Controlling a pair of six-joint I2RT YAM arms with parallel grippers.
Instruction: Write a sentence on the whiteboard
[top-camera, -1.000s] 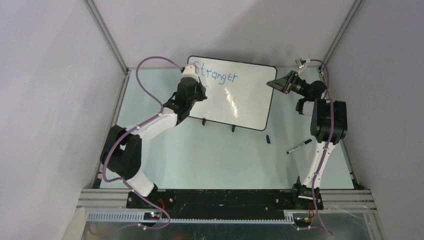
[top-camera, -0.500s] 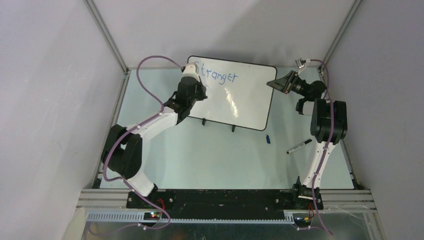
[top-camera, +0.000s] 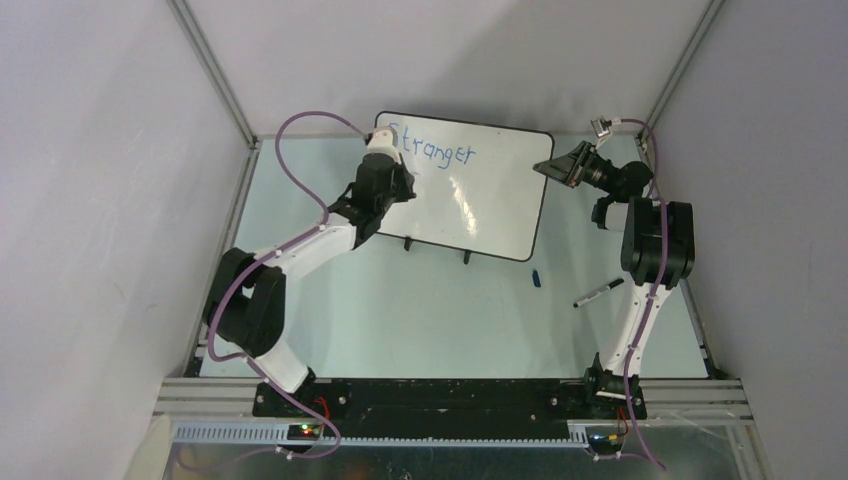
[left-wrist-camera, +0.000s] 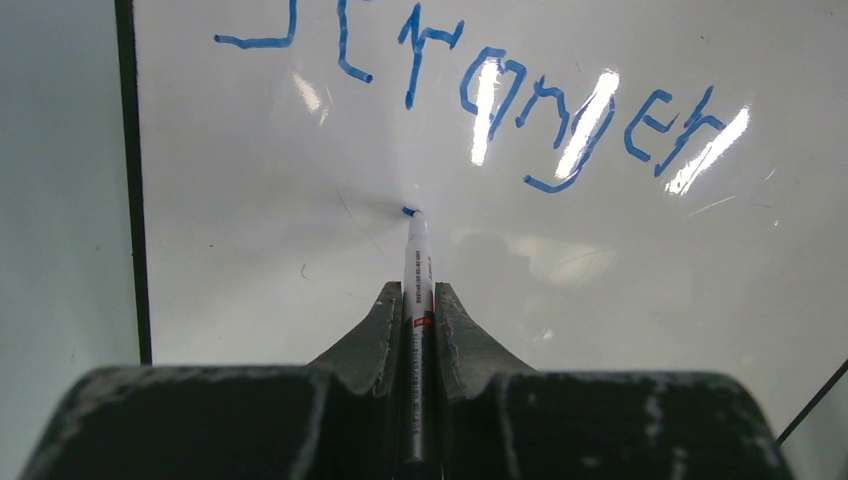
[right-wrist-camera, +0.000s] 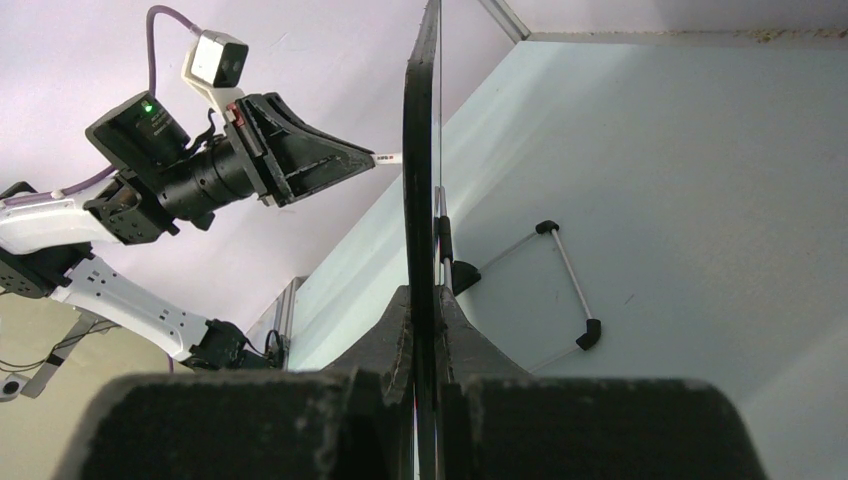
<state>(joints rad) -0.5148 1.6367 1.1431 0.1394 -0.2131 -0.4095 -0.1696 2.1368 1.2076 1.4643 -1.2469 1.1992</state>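
The whiteboard (top-camera: 490, 205) stands tilted at the back of the table, its black rim edge-on in the right wrist view (right-wrist-camera: 420, 150). Blue handwriting reading "Stranger" (top-camera: 438, 150) runs along its top (left-wrist-camera: 520, 95). My left gripper (top-camera: 400, 178) is shut on a white marker (left-wrist-camera: 417, 265). The marker's tip touches the board below the word, at a small blue mark (left-wrist-camera: 408, 211). My right gripper (top-camera: 553, 167) is shut on the whiteboard's right edge, fingers (right-wrist-camera: 455, 320) pressed on both faces.
A blue cap (top-camera: 536, 278) and a black pen (top-camera: 598, 292) lie on the table right of the board. The board's black feet (top-camera: 466, 257) rest on the table, and a wire stand (right-wrist-camera: 565, 275) props it behind. Enclosure walls are close on both sides.
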